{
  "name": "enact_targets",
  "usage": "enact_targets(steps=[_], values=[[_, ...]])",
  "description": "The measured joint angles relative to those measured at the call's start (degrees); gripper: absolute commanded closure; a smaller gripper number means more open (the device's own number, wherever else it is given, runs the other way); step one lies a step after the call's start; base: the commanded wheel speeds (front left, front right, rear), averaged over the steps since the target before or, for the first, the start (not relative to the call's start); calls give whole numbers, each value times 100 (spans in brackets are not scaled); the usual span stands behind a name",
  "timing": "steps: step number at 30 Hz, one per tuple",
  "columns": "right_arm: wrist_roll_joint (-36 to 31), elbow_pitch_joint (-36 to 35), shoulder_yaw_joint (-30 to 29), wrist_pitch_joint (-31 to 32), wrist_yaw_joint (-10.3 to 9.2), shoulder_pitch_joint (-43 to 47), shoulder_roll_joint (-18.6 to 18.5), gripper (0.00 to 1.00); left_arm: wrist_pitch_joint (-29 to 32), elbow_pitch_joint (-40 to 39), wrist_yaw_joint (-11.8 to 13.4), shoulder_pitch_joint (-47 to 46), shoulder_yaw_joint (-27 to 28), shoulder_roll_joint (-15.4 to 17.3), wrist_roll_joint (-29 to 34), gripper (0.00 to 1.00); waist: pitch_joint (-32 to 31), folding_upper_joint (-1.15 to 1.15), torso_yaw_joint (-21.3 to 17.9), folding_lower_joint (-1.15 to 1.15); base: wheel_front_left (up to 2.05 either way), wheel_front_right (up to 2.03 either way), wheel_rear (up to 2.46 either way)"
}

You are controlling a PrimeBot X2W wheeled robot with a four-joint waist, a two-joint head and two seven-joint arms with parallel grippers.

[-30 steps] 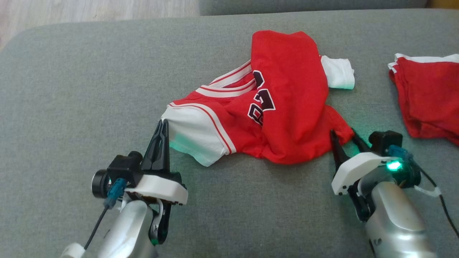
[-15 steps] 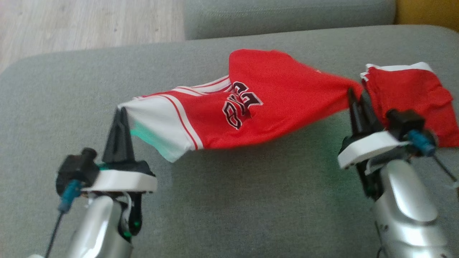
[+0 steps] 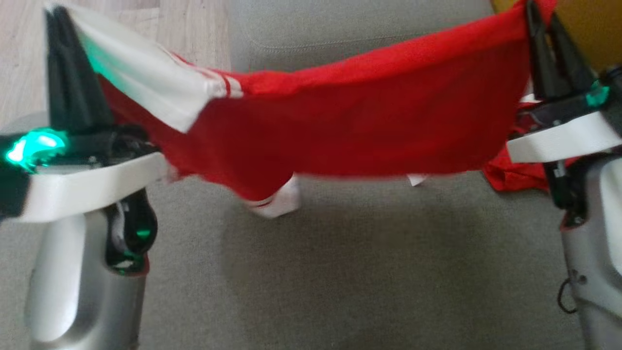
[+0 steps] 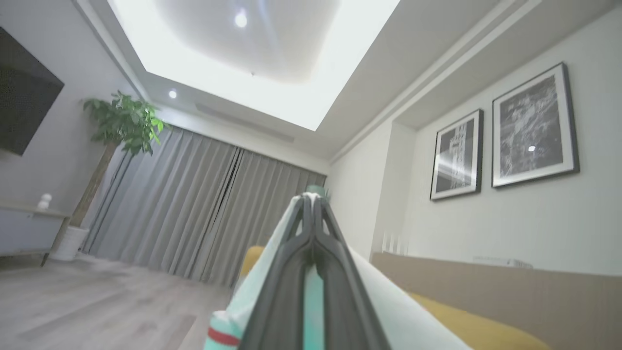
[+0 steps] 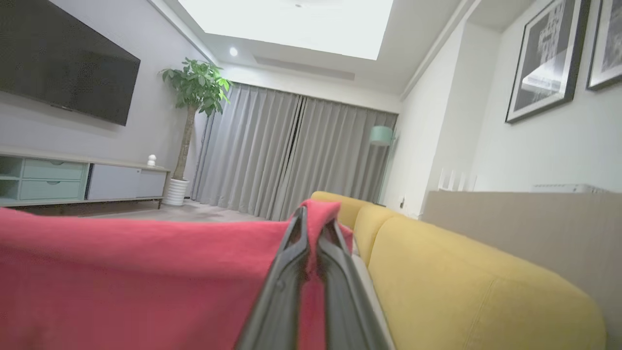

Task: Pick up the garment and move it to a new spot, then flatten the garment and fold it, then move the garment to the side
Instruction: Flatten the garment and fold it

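Basically our left gripper and right gripper pinch the floppy, light garment (corners, 10 and 2 o'clock).

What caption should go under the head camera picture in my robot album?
Left pincer and right pincer hold a red jersey stretched in the air above the grey sofa.

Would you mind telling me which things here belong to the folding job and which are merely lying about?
Job in hand: red jersey, left gripper, right gripper, grey cushion.
Lying about: second red garment, yellow sofa, potted plant, television.
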Motion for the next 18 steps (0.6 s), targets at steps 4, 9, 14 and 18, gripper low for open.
enact_targets(steps=[4,9,14,18], values=[[-1,-755,18,383,0,16,-169,100,276,-923,167,-69,10,22,51,100,-47,0,-2,0,0,0,0],[-165,-1885,-229,1035,0,249,-260,100,840,-2034,474,-75,97,169,133,100,35,0,27,0,0,0,0],[-241,-2141,-370,1802,0,439,-137,100,1373,-2011,457,-410,88,443,149,100,258,0,64,0,0,0,0],[-74,-1857,-312,2094,0,209,-116,100,1806,-1203,196,-943,51,658,-26,100,610,0,97,0,0,0,0]])
